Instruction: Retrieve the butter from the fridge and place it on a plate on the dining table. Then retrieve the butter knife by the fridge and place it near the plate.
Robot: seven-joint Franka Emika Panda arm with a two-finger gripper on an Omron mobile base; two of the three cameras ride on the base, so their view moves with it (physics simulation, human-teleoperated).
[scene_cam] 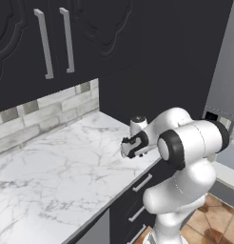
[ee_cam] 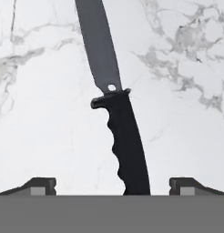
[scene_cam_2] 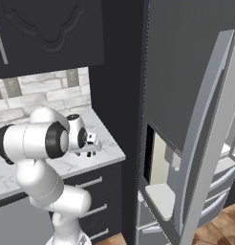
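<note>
The butter knife [ee_cam: 114, 118] lies flat on the white marble counter [ee_cam: 45, 113]. Its black ridged handle points toward the hand and its dark blade points away. My gripper [ee_cam: 114, 185] hangs open straight over it, with one fingertip on each side of the handle's end and neither touching it. In the base views the gripper [scene_cam: 130, 147] [scene_cam_2: 90, 143] hovers low over the counter's end next to the fridge [scene_cam_2: 186, 76]. The butter, the plate and the dining table are out of view.
One fridge door [scene_cam_2: 210, 143] stands open, showing white shelves [scene_cam_2: 162, 196]. Dark upper cabinets [scene_cam: 52, 43] hang over the counter [scene_cam: 62, 167], with a grey tile backsplash [scene_cam: 47, 112] behind it. Dark drawers [scene_cam_2: 93, 191] sit under the counter edge.
</note>
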